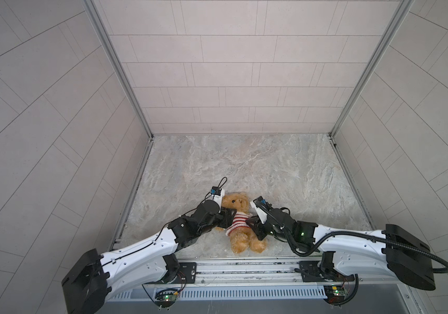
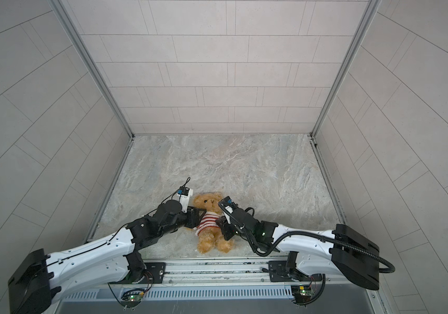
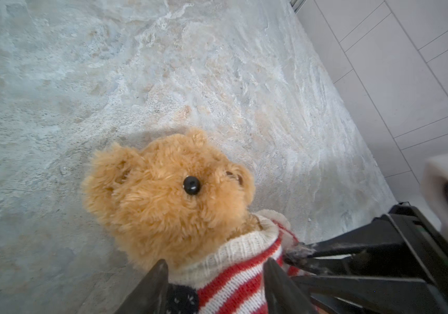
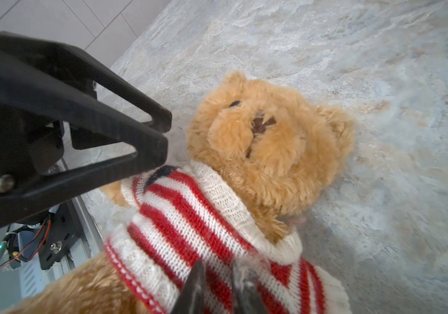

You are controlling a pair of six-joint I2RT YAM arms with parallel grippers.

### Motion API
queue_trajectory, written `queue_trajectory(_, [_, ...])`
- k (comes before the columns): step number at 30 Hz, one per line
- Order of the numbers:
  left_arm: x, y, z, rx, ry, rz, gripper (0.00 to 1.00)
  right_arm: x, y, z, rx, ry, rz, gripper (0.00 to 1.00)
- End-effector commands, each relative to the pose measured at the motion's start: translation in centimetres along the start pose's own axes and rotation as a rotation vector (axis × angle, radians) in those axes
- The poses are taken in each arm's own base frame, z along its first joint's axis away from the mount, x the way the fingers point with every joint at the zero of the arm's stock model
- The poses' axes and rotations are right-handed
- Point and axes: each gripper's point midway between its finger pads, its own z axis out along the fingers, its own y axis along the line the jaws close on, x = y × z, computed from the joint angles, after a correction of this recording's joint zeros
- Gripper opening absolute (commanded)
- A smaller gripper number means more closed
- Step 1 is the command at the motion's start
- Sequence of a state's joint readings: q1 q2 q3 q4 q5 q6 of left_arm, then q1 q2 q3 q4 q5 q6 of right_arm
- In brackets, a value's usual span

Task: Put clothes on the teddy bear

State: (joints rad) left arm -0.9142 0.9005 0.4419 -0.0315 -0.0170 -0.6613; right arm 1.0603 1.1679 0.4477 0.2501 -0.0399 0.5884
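- As the bear [image 1: 235, 203] lies face-up at the table's [image 1: 244, 163] 6 o'clock edge, head to 12, the sweater [image 1: 237, 220] covers its torso
- left gripper [image 3: 216, 274] at its 9: half-wide astride a shoulder, grip unclear
- right gripper [image 4: 217, 271] at its 3: narrow, pinching sweater

Your work surface, a marbled grey-beige stone-look tabletop [image 1: 244, 168], flat, one item lying directly on it, the teddy bear [image 1: 240, 239] (face up, striped sweater [image 1: 237, 221] around its torso), positioned close to your front edge, head toward the far side
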Motion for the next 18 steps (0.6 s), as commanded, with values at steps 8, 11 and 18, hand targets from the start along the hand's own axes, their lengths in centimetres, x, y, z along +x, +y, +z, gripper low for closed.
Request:
queue_trajectory(8, [3.8,-4.2,0.1,0.104,0.113,-0.045,0.57,-2.9,-0.1,-2.3,0.025,-0.087,0.056,0.22])
queue_trajectory(11, [5.4,-3.5,1.2,0.09,0.147,-0.057,0.55,-3.0,-2.5,-3.8,0.104,-0.1,0.052,0.23])
queue_trajectory(18, [6.6,-1.1,1.6,0.017,0.153,-0.022,0.54,-1.5,-6.9,-5.4,0.218,-0.082,0.065,0.24])
